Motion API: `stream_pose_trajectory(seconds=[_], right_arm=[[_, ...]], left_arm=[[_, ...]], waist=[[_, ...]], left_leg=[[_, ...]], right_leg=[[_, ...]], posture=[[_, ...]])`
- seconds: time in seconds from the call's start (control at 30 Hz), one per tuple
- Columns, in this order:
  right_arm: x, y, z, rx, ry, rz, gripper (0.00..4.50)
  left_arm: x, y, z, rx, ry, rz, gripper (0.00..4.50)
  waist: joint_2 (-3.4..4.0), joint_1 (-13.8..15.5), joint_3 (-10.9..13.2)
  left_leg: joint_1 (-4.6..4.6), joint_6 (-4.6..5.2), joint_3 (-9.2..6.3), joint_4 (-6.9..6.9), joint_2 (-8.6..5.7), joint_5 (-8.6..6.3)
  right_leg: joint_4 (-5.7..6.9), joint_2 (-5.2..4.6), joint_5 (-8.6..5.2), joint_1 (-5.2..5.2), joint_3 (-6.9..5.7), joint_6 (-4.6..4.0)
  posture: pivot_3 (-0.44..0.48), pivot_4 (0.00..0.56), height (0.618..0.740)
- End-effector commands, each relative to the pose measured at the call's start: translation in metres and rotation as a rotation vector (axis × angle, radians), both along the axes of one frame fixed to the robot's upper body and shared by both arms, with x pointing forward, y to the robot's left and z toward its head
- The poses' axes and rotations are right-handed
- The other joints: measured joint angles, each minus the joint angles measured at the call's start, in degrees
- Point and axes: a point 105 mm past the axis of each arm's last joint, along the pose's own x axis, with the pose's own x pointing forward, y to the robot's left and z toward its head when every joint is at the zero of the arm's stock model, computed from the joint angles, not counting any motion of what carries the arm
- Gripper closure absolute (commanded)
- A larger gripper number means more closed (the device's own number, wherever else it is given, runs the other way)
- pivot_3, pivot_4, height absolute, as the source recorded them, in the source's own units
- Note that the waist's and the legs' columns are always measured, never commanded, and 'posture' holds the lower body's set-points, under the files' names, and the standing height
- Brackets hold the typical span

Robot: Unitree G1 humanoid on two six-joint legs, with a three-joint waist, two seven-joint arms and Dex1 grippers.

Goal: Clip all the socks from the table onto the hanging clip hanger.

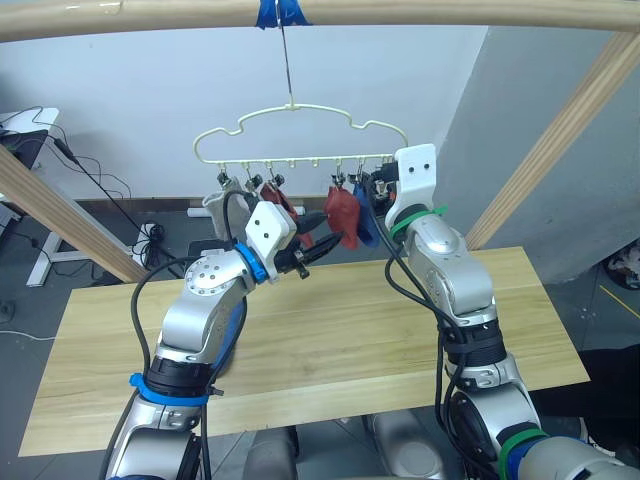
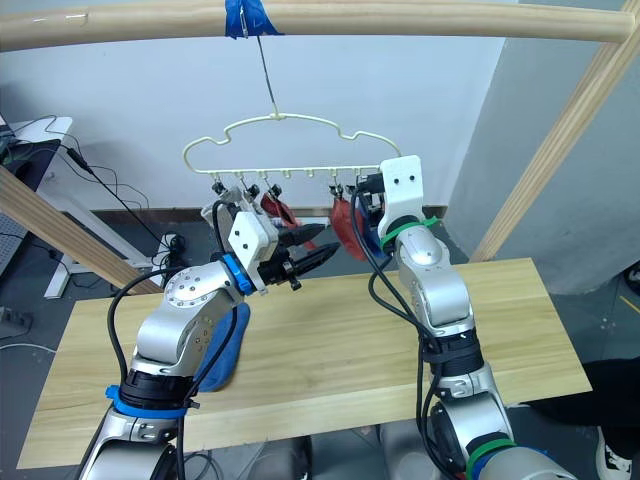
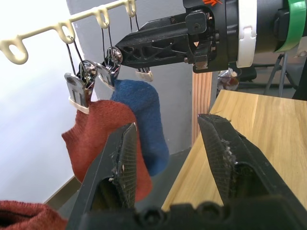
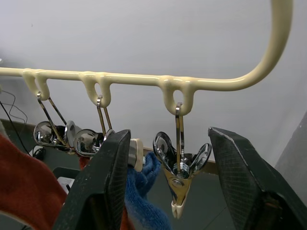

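The pale yellow clip hanger (image 1: 300, 135) hangs by its hook from the top pole. Clipped along its row are a light grey sock (image 1: 214, 206), two rust-red socks (image 1: 281, 199) (image 1: 342, 215) and a blue sock (image 1: 366, 226). My right gripper (image 4: 169, 133) is raised to the hanger's right end and stands open around an empty metal clip (image 4: 180, 179), beside the clipped blue sock (image 4: 144, 189). Lower down, my left gripper (image 1: 322, 250) is open and empty, just in front of the hanging red sock (image 3: 96, 129). Another blue sock (image 2: 222, 350) lies on the table (image 1: 340, 340) under my left arm, partly hidden.
A round wooden pole (image 1: 420, 12) carries the hanger, and slanted poles stand at the right (image 1: 560, 130) and the left (image 1: 60, 215). Behind the table at the left are a white desk (image 1: 25, 125) and cables on the floor.
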Motion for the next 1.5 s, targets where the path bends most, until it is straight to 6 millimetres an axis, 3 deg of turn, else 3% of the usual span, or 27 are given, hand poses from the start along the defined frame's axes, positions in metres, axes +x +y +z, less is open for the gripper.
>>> stream_pose_trajectory(seconds=[0.03,0.67,1.2,1.3,1.5], right_arm=[[-0.001,-0.005,0.013,0.02,-0.053,-0.04,1.83],[-0.002,-0.021,0.012,0.081,-0.053,-0.146,1.83],[-0.002,-0.011,0.015,0.185,-0.022,-0.112,1.83],[-0.003,-0.009,0.015,0.187,-0.022,-0.104,2.72],[-0.003,-0.007,0.016,0.178,-0.028,-0.088,2.72]], left_arm=[[-0.006,-0.005,0.01,-0.006,-0.052,-0.022,2.23],[-0.006,-0.007,0.008,-0.002,-0.052,-0.033,2.23],[-0.006,-0.008,0.008,0.003,-0.054,-0.038,2.23],[-0.006,-0.009,0.008,0.003,-0.054,-0.038,2.23],[-0.006,-0.009,0.007,0.006,-0.053,-0.04,2.23]], waist=[[0.0,0.0,0.0],[0.0,-0.02,0.0],[0.0,-0.02,0.0],[0.0,-0.02,0.0],[0.0,-0.02,0.0]], left_leg=[[0.0,0.0,0.0,0.0,0.0,0.0],[0.0,0.0,0.0,0.0,0.0,0.0],[0.0,0.0,0.0,0.0,0.0,0.0],[0.0,0.0,0.0,0.0,0.0,0.0],[0.0,0.0,0.0,0.0,0.0,0.0]], right_leg=[[0.0,0.0,0.0,0.0,0.0,0.0],[0.01,0.0,0.0,0.0,0.0,0.0],[0.01,0.0,0.0,0.0,0.0,0.0],[0.01,0.0,0.0,0.0,0.0,0.0],[0.01,0.0,0.0,0.0,0.0,0.0]], posture=[[-0.199,0.181,0.74],[-0.208,0.182,0.74],[-0.209,0.183,0.74],[-0.21,0.182,0.74],[-0.21,0.182,0.74]])
